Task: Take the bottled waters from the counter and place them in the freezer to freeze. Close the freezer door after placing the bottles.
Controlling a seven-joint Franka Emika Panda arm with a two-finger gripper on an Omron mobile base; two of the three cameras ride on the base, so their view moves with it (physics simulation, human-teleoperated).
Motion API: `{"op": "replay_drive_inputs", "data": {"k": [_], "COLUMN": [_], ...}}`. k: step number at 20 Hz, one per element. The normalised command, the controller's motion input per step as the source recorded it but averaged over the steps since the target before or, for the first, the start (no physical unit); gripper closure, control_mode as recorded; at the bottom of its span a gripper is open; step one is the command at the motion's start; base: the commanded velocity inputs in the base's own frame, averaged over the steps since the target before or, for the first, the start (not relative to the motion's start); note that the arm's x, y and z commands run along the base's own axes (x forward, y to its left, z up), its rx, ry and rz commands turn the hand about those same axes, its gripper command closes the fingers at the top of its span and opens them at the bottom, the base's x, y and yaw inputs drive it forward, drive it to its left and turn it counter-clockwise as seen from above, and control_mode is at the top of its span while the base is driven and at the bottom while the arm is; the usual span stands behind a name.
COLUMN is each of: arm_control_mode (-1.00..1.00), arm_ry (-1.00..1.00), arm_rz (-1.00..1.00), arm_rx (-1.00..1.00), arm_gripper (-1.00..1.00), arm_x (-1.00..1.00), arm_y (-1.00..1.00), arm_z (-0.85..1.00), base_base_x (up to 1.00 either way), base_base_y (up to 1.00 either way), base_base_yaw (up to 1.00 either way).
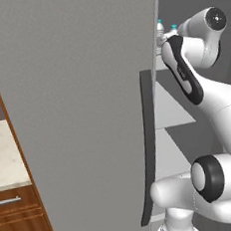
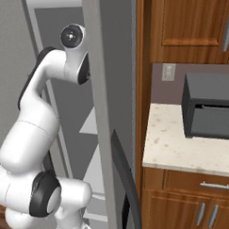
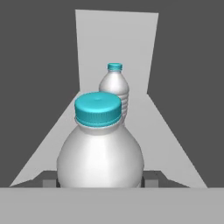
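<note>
Gripper (image 3: 100,183) grasps a white plastic teal-capped water bottle (image 3: 99,148) over the pale grey freezer shelf (image 3: 170,144). Ahead, a second identical bottle (image 3: 114,87) stands upright on that shelf. Tall grey freezer door (image 1: 82,115) stands open beside the arm.
</note>
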Motion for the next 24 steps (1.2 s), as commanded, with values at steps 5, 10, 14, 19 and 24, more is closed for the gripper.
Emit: {"op": "replay_drive_inputs", "data": {"k": [5, 10, 14, 19, 24], "arm_control_mode": [-1.0, -1.0, -1.0, -1.0, -1.0], "arm_ry": [0.0, 0.0, 0.0, 0.0, -0.01], "arm_rz": [0.0, 0.0, 0.0, 0.0, 0.0], "arm_rx": [0.0, 0.0, 0.0, 0.0, 0.0], "arm_gripper": [1.0, 1.0, 1.0, 1.0, 1.0], "arm_x": [0.18, 0.22, 0.23, 0.24, 0.41], "arm_y": [-0.05, -0.01, 0.0, 0.0, 0.0], "arm_z": [-0.06, -0.2, -0.31, -0.22, -0.11], "base_base_x": [0.0, 0.0, 0.0, 0.0, 0.0], "base_base_y": [0.0, 0.0, 0.0, 0.0, 0.0], "base_base_yaw": [0.0, 0.0, 0.0, 0.0, 0.0]}}
